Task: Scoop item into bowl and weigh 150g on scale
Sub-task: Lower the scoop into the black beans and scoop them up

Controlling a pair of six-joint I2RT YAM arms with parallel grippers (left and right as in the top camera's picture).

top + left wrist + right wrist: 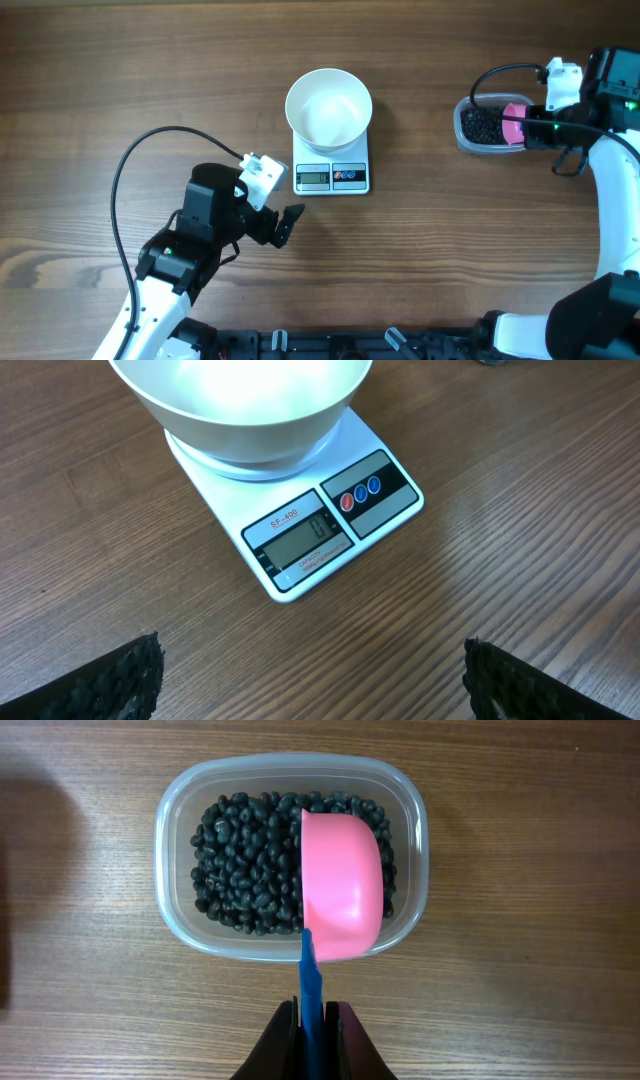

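Overhead, a brown wooden tabletop (100, 80) is being shown carrying everything. The left end effector (283, 226) is being held low over the tabletop just in front of the scale, and its fingers (110, 680) are being kept spread wide apart with nothing between them. The right end effector (313, 1025) is being held beside the clear plastic tub (462, 128), well apart from the scale, and its jaws are being pressed together on the thin blue handle (311, 970) of a pink scoop (342, 885).

The white scale (331, 177) is being seen near the middle of the tabletop, with its grey display (303, 538) and round buttons turned toward the left arm. The white bowl (329, 110) is being carried on the scale's platform, and its inside is being shown bare. The scoop's head is being held inside the tub at the end nearest the right end effector. The item (245, 860), a heap of tiny black beads, is being contained in the tub, partly covered by the scoop.
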